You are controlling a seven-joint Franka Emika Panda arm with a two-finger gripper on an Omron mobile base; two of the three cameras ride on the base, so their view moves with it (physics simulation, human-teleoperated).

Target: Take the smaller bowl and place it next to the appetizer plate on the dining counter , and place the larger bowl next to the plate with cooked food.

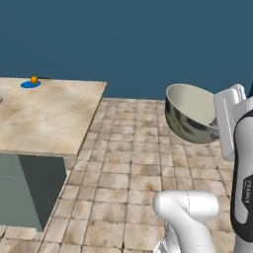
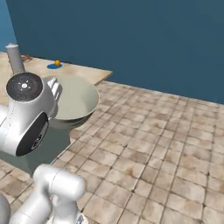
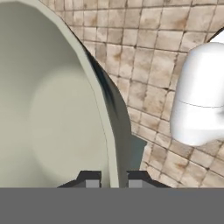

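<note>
Tool (image 3: pixel 112 178) is clamping the rim of the large patterned bowl (image 1: pixel 190 114), carrying it tilted above the tiled floor (image 1: pixel 128 188), well apart from the beige stone-topped desk (image 1: pixel 44 116).

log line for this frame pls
phase: carry | tool: shut on bowl rim, bowl tilted, in air over tile floor | counter: blue plate at far edge, orange item on it

Bowl (image 1: pixel 190 112), counter (image 1: pixel 47 116), floor (image 1: pixel 133 183): finishes
Bowl: dark, patchy pattern outside, matt pale grey-green inside. Counter: smooth, mottled beige stone-look top on a plain matt grey base. Floor: matt, blotchy tan tiles with dark joints. Plate (image 1: pixel 30 84): flat blue.
</note>
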